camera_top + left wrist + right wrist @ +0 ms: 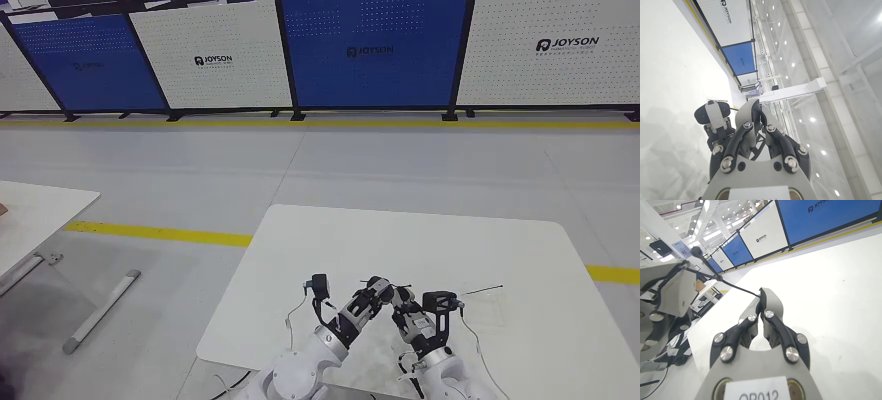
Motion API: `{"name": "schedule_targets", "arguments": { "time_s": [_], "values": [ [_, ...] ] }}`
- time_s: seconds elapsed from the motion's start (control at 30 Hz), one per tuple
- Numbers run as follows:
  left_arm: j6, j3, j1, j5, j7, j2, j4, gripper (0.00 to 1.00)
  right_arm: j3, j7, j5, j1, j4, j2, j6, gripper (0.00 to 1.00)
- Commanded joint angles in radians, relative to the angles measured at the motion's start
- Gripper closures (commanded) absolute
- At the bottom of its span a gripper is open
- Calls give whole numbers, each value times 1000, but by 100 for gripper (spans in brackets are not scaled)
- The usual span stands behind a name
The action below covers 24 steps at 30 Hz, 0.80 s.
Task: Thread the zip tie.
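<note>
Top view: the left gripper [381, 292] and right gripper [404, 298] meet tip to tip over about the middle of the table [420, 240]. A spare tie [482, 290] lies flat at their 3 o'clock, apart from them.

Left wrist view: the left fingers [745, 113] are pressed together. The right gripper is just beyond.

Right wrist view: the right fingers [772, 302] are clamped on the zip tie [738, 288]. It runs taut to the left gripper's closed tips. Whether it is threaded cannot be told.

Over about the middle of the table [420, 240], the left gripper [758, 108] sits just left of the right gripper [760, 294], with the zip tie [738, 287] spanning between them. Possibly a second tie [482, 290] lies on the table to their right.
</note>
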Motion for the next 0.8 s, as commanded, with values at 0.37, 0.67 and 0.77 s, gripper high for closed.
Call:
{"name": "schedule_targets", "arguments": {
  "time_s": [0.37,0.67,0.77],
  "values": [
    [-26,-6,18,0,-8,5,-20,100,-5,1,-8,4,7,-2,10,100],
    [-42,-7,32,10,-10,9,-32,100,-12,2,-5,11,18,-4,12,100],
    [-46,-8,36,12,-12,10,-35,100,-12,1,-4,12,20,-5,13,100]
  ]
}}
